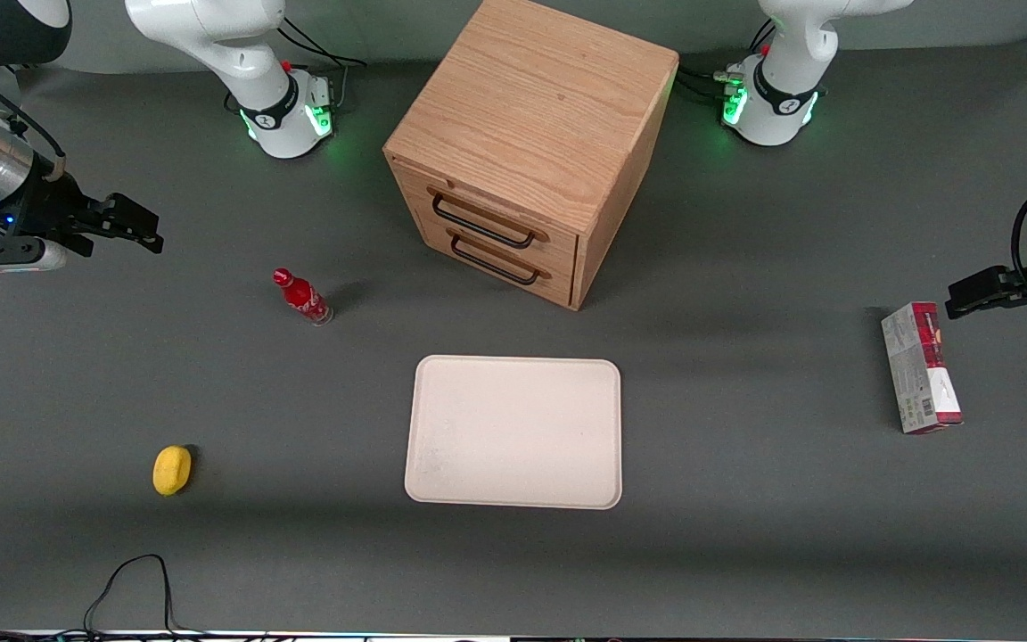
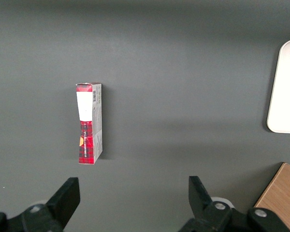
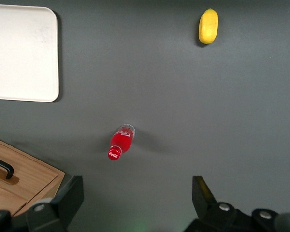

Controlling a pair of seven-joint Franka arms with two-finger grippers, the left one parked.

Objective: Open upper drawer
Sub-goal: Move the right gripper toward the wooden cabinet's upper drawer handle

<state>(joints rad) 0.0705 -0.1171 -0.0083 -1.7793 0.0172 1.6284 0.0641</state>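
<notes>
Getting ready to pull the upper drawer (image 1: 487, 218) open.

Hovering at the cabinet's (image 1: 531, 116) nine o'clock, gripper (image 1: 135, 223) wide open and empty; probably best hooking the black handle (image 1: 480, 223) mid-bar, pulling straight.

Dark grey matte table (image 1: 745, 553) fills nearly every view, a pale grey wall behind its far edge, no windows in sight. An oak cabinet (image 1: 540, 107) is the only furniture, standing mid-table w/ its front angled toward the working arm's end. Light is soft and even from overhead; broad faint shadow bands (image 1: 513, 526) cross the surface nearer the front camera. Green glow (image 1: 324, 120) spills onto the table farther from the camera than the cabinet front. A black cable (image 1: 135, 580) loops at what is prob. the table's near edge. My gripper (image 1: 143, 227) hangs over bare table at the working arm's end, fingers spread wide.
</notes>
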